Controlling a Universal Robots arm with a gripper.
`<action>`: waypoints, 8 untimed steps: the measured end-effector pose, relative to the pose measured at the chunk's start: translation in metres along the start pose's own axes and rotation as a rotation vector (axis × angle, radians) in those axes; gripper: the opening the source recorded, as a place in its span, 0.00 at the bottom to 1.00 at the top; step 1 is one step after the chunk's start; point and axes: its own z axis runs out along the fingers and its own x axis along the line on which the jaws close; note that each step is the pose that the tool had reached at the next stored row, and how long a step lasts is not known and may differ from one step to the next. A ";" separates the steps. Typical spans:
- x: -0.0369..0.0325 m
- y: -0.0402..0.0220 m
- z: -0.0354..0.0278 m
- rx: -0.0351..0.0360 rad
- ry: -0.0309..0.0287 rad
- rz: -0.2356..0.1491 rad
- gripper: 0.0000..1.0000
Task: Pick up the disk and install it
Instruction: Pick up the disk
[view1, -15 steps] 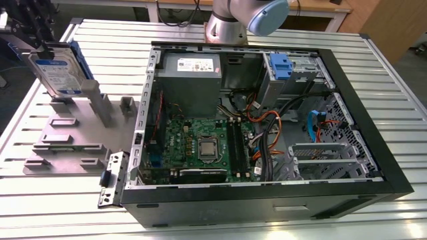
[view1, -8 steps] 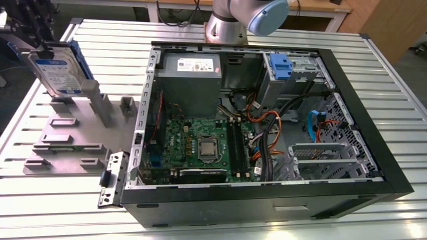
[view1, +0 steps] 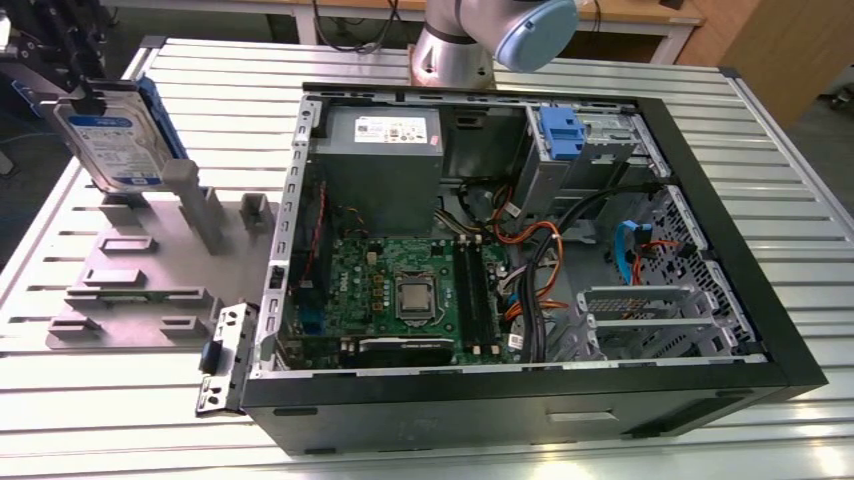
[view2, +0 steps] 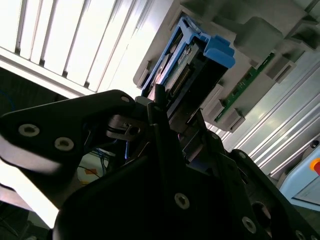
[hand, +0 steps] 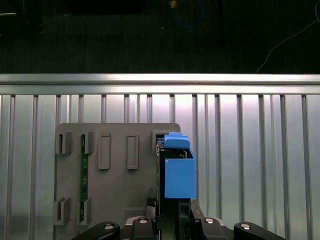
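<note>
A silver-grey arm tube (view1: 447, 55) with a pale blue joint cap (view1: 534, 30) shows beyond the computer case (view1: 507, 415); the tool (view2: 178, 104) is matte black (small silver screw heads (view2: 181, 200) dot its plates).

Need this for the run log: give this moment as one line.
end effector: shut on disk | disk: tilted, at grey fixture | computer case: open, disk not installed

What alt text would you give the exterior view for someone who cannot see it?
A black claw grips a disk standing upright at a grey holder on a slatted metal table. To the exterior view's right lies an open computer case, its circuit board showing.
</note>
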 end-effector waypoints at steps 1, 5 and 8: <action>0.0000 0.0000 -0.0005 0.0000 0.0000 0.000 0.35; -0.0001 0.0002 -0.0046 0.0000 0.0000 0.000 0.35; -0.0002 0.0003 -0.0081 0.0000 0.0000 0.000 0.35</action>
